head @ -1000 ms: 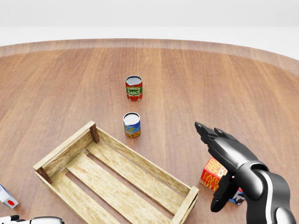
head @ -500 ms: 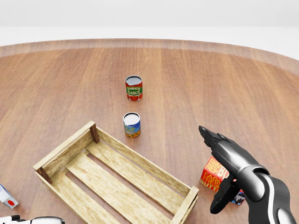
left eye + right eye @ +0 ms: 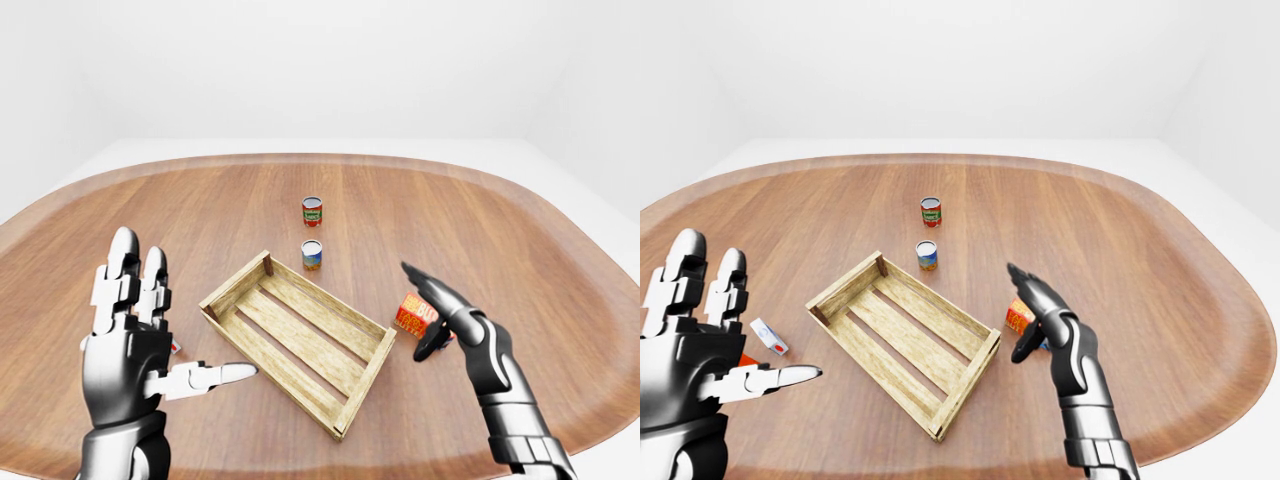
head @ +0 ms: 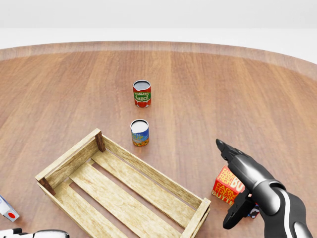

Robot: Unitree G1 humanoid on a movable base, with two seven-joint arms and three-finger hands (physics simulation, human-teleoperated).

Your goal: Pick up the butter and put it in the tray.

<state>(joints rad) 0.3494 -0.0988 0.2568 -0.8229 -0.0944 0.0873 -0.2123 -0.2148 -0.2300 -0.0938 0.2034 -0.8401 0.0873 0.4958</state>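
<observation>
The butter [image 4: 224, 187], a red and orange box with yellow lettering, stands on the wooden table just right of the tray's lower right corner. The tray [image 4: 144, 161] is an empty slatted wooden crate lying slantwise at the lower middle of the head view. My right hand [image 4: 232, 182] is open over the butter: its fingers [image 4: 233, 154] stretch above the box and the thumb hangs at its lower right side, not closed round it. My left hand [image 3: 175, 320] is raised at the left of the left-eye view, open, fingers spread and holding nothing.
A tomato sauce can [image 4: 141, 93] and a second can [image 4: 139, 132] stand upright above the tray. A small white, red and blue box [image 3: 768, 336] lies left of the tray. Something blue [image 4: 254, 210] peeks out beside the butter under my right hand.
My right hand has dropped and drawn in toward the lower right, its fingers now lower over the butter. The butter, tray and cans have not moved.
</observation>
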